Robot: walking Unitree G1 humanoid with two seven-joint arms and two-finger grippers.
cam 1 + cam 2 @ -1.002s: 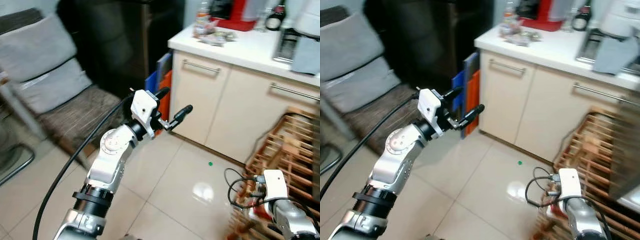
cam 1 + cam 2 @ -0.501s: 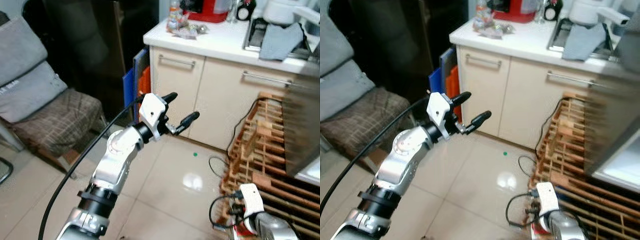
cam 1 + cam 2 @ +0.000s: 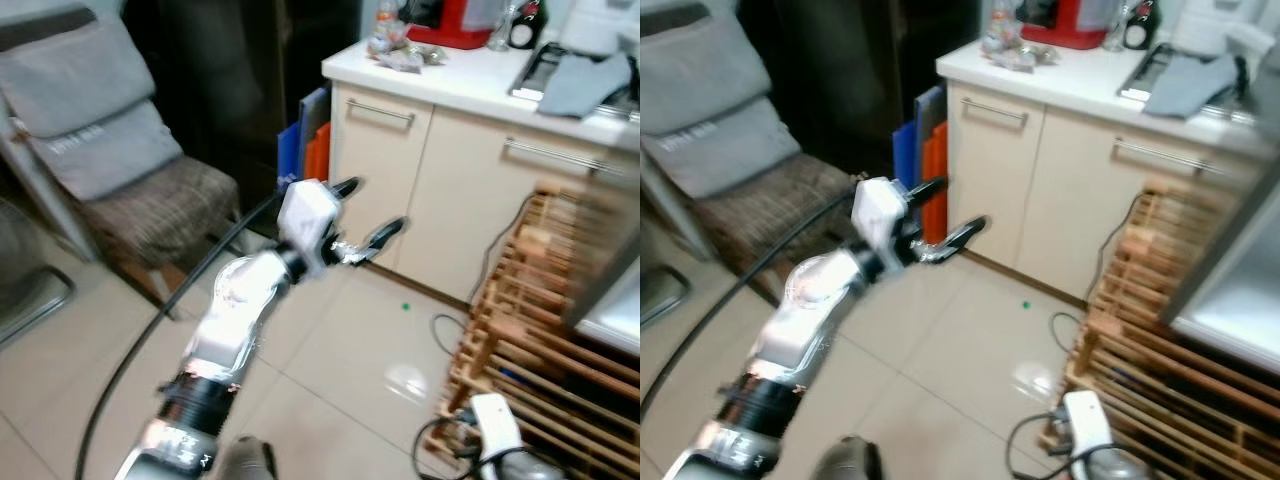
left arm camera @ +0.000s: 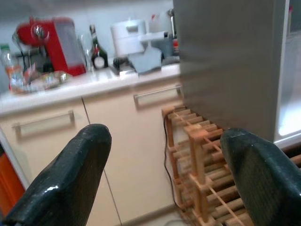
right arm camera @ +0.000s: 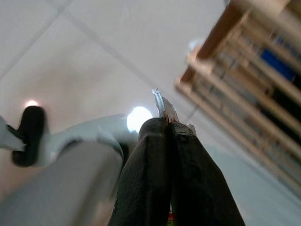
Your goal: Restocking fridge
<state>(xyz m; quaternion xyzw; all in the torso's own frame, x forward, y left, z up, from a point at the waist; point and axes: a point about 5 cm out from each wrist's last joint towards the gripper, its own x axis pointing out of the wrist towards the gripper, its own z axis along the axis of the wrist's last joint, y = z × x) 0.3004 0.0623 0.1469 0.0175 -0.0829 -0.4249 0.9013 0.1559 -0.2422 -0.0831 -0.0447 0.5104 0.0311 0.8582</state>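
Our left gripper (image 3: 365, 215) is raised in front of us at mid height, its two black fingers (image 4: 70, 183) spread wide with nothing between them. It points toward the cream cabinet (image 3: 470, 205) under the white counter (image 3: 470, 85) at the far right. In the left wrist view we look between those fingers at the cabinet's metal handles (image 4: 157, 93), at a red machine (image 4: 44, 44), a dark bottle (image 4: 98, 49) and a white appliance (image 4: 134, 40) on the counter, and at a wooden rack (image 4: 197, 155) standing just beside the cabinet. A tall grey panel (image 4: 230, 66), which may be the fridge door, rises over the rack, though the blur keeps us from being sure.

Our right arm hangs low at the near right, its white wrist (image 3: 497, 428) close to the wooden rack (image 3: 545, 320) and a loop of black cable (image 3: 445, 335) on the tiled floor (image 3: 340, 370). In the right wrist view the right gripper (image 5: 168, 129) has its fingers pressed together on a small crumpled scrap of wrapper (image 5: 162, 106) that sticks out past the tips; what it belongs to we cannot make out.

To the left stands a chair (image 3: 150, 205) with grey cushions (image 3: 90, 120), and blue and orange boards (image 3: 310, 150) lean between it and the cabinet.
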